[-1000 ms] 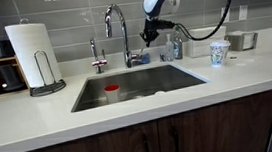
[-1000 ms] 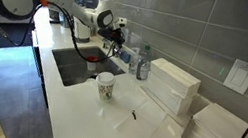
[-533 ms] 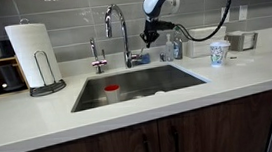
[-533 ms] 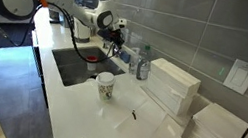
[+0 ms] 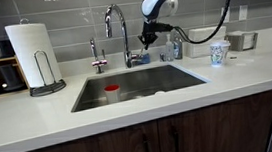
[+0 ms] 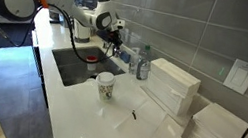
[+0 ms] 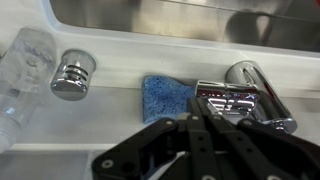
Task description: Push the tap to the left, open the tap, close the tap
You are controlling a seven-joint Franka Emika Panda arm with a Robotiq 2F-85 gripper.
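While the jaws are held shut on nothing, their tips are placed just beside the base of the tap (image 7: 246,96), near a blue sponge (image 7: 163,96).

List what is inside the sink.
A small red-topped container stands on the sink floor; the counter's front edge hides the basin's nearest strip.

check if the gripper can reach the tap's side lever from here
Probably yes: the gripper hangs close beside the tap. In the wrist view the chrome lever lies just past its fingertips with nothing between; the blue sponge sits off to one side.
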